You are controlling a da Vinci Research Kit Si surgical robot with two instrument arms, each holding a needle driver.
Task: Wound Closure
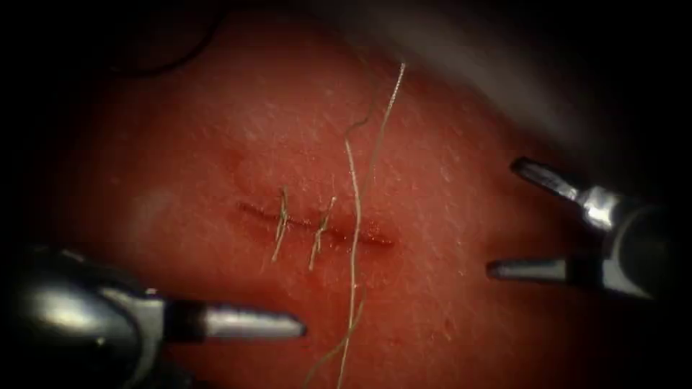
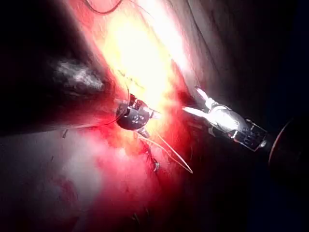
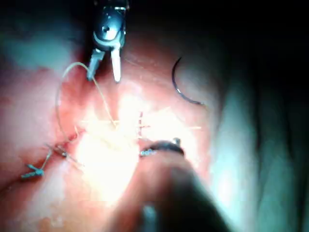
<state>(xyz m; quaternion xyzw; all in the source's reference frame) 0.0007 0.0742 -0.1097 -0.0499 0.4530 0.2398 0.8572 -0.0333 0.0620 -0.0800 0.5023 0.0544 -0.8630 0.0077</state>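
Right tool (image 1: 504, 220) is sitting at mid-right of the endoscope frame, jaws spread wide and holding nothing, while left tool (image 1: 295, 328) is lying lower left, jaws open, empty.

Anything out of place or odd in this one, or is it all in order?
One thing: the needle lies loose on the tissue, away from the cut, held by neither tool. The right tool is open and empty; the left tool holds nothing visible. Thread crosses the cut beside two finished stitches.
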